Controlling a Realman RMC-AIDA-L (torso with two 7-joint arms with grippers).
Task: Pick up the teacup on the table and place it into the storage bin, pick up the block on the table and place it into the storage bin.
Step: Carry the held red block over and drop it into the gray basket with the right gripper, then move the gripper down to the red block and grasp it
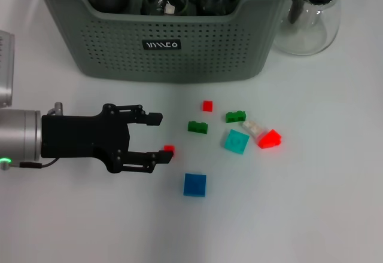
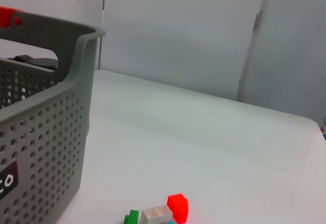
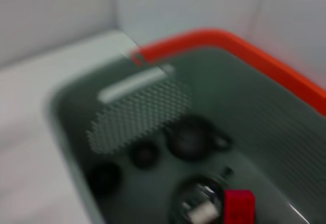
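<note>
On the white table in front of the large grey-green perforated plastic storage bin (image 1: pixel 173 30), the left gripper (image 1: pixel 159 136) stands wide open and empty, its lower finger lined up in the head view with a small red plastic block (image 1: pixel 169 149). A sideways nudge would pass over that block. The right gripper is out of sight, above the bin in its wrist view.

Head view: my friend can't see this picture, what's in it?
A black robot claw, the left one, is open over a white table, with a tiny red block by its tip. More red, green, teal and blue blocks lie nearby. Behind them stands a grey-green storage bin and a glass pitcher.
</note>
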